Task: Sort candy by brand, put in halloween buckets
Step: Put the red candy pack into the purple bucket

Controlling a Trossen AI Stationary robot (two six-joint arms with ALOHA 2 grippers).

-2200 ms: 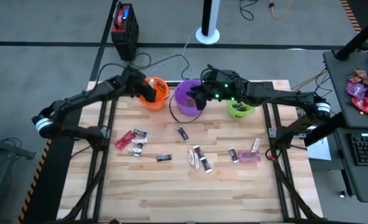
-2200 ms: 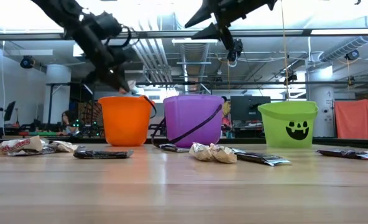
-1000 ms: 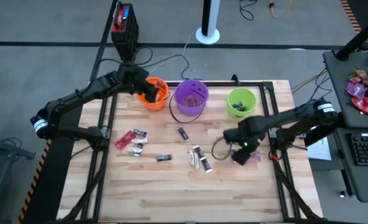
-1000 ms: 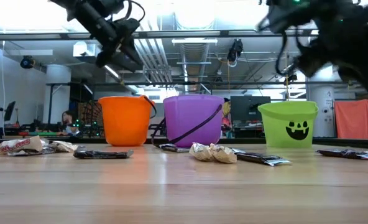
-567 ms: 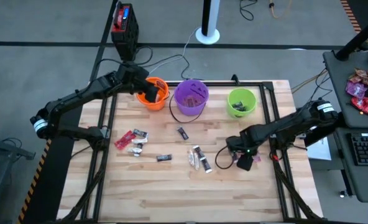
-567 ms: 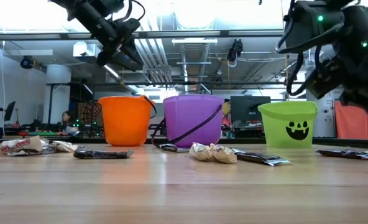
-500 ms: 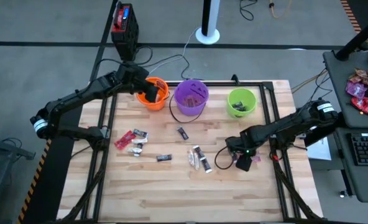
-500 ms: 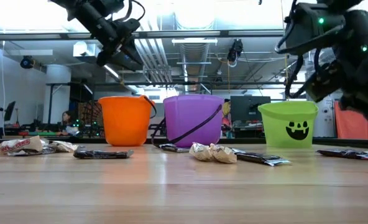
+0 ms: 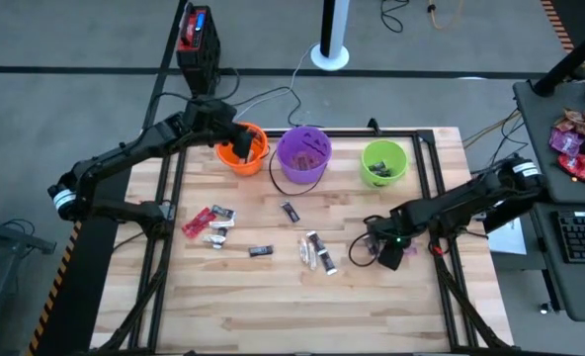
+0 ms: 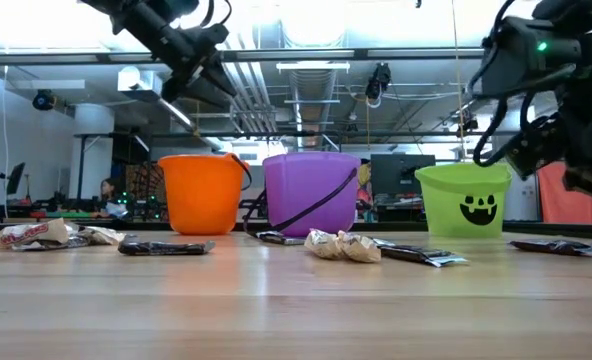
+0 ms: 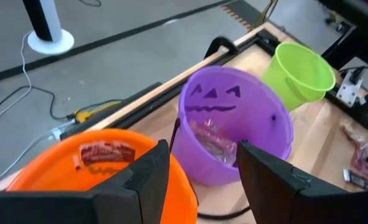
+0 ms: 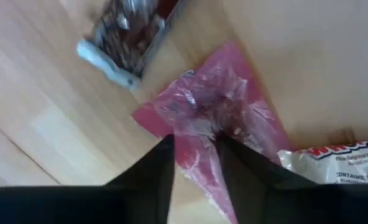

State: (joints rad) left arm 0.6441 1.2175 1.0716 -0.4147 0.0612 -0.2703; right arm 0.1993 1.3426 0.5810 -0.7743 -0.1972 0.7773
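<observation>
Three halloween buckets stand in a row at the table's far edge: orange (image 9: 254, 148), purple (image 9: 303, 153) and green (image 9: 383, 163). My left gripper (image 11: 202, 149) hangs open over the orange bucket with nothing between its fingers. Candy lies scattered on the wood: a red piece (image 9: 199, 220), dark pieces (image 9: 260, 251) and silver ones (image 9: 317, 252). My right gripper (image 12: 196, 142) is down at the table's right side, closing on a pink candy (image 12: 234, 106). Beside that candy lie a dark-brown piece (image 12: 128, 37) and a white-wrapped piece (image 12: 333, 158). My right gripper's two fingers are still apart, closing over the pink candy's crinkled wrapper (image 12: 199, 127), about midway along the piece. The fingers come from above and point steeply down. The candy lies flat on the table, its wrapper spread out under the parted fingertips.
Black frame rails (image 9: 426, 188) run along the table's left and right sides. A heap of red and pink bags (image 9: 579, 148) and a keyboard (image 9: 579, 237) sit on a desk off the table's right. The orange and purple buckets hold candy (image 11: 100, 154).
My right gripper has come down from above the table onto the pink candy, shifting a long way toward the near right, and has tipped steeper. My left gripper has stayed over the orange bucket and tipped slightly upward.
</observation>
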